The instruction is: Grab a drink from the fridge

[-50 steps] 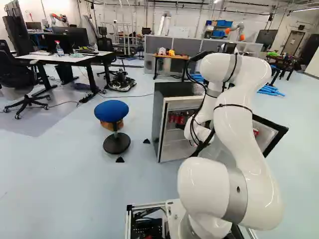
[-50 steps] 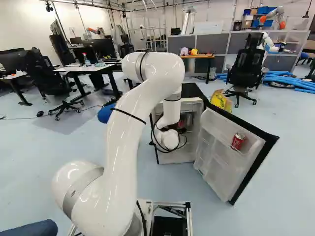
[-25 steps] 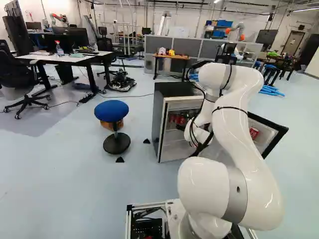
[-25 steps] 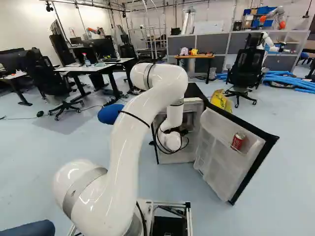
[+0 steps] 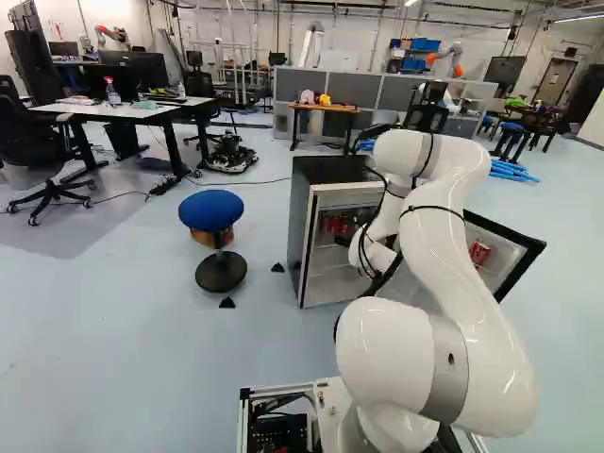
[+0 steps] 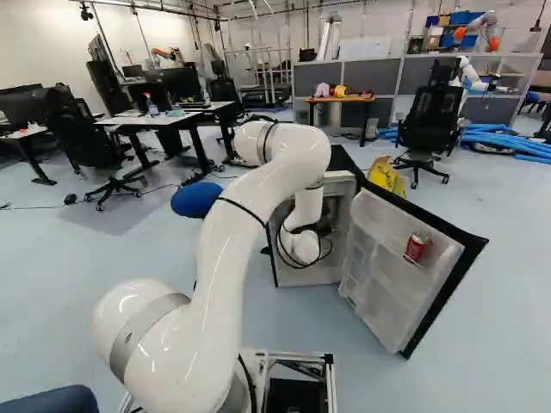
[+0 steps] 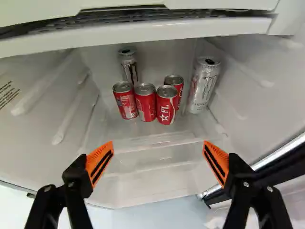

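Observation:
My gripper (image 5: 348, 236) is partly visible at the opening of the small fridge (image 5: 329, 169) in the left base view. In the wrist view the gripper (image 7: 158, 155) stands wide open, nothing between its orange pads. Ahead, on the fridge shelf (image 7: 157, 138), three red cans stand side by side: one (image 7: 125, 101), a middle one (image 7: 145, 103) and another (image 7: 167, 106). Behind the last is one more red can (image 7: 176, 85). A silver-and-black can (image 7: 128, 67) stands behind the row; a silver can (image 7: 203, 87) stands by the side wall.
The fridge door (image 6: 396, 271) hangs wide open, with a red can (image 6: 417, 248) in its rack. A blue stool (image 5: 211, 209) stands beside the fridge. Inside, a white ledge (image 7: 143, 34) spans above the cans. Another robot (image 6: 469, 76) stands far back.
My arm's upper bend has sunk and shifted left in the left base view, rightward in the right one. Its wrist end has moved slightly at the fridge opening. The base and fridge stay put.

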Controlling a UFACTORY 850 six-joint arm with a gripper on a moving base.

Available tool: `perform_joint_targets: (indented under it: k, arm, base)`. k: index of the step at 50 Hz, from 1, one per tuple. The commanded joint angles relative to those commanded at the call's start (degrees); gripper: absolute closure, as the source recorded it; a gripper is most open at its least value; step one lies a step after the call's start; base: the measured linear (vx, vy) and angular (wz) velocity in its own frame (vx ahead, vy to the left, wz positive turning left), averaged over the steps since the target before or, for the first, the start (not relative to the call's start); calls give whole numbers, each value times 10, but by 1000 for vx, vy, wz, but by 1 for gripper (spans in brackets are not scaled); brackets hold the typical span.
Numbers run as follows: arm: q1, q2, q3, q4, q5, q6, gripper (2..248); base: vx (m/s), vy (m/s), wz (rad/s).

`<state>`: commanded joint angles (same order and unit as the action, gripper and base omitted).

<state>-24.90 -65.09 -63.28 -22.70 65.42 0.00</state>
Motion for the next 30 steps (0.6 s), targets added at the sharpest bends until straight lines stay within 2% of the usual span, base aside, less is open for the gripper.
perform_joint_targets:
  k: [30]
  arm:
    - [8,-38,-72,0,0,0,3]
  base:
    - [0,0,0]
